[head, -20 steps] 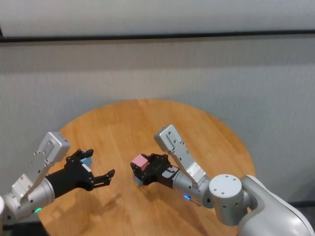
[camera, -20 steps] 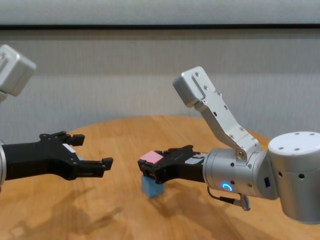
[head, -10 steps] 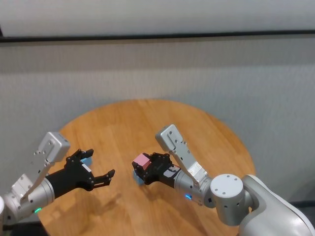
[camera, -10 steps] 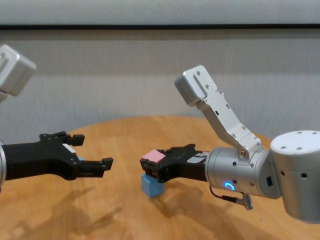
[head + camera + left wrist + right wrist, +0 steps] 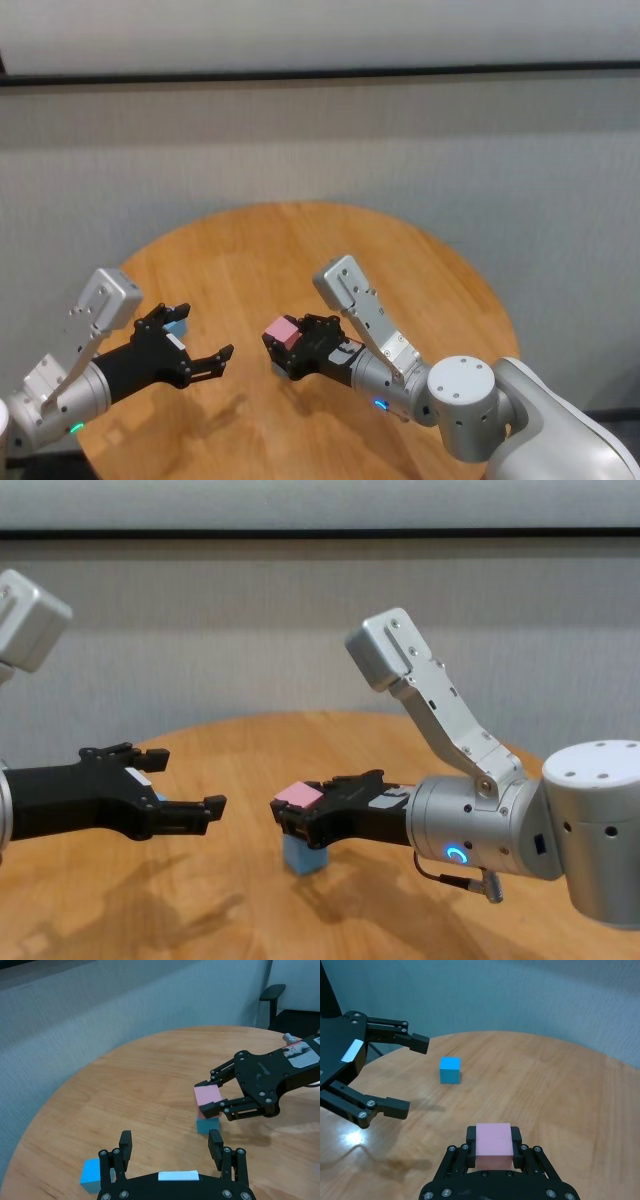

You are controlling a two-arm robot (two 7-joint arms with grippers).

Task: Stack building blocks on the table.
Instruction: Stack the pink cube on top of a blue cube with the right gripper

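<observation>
Bare table (image 5: 300, 250) beyond both tools; one blue block (image 5: 450, 1069) by the left gripper, one under the pink cube.

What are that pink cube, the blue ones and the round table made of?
The pink cube, clamped in the right gripper, looks like matte foam or painted wood: flat colour, no shine; I can't tell which. The blue cube by the open left gripper and the blue cube under the pink one look alike. The table seems lightly glossy wood planks: visible grain, seams.
</observation>
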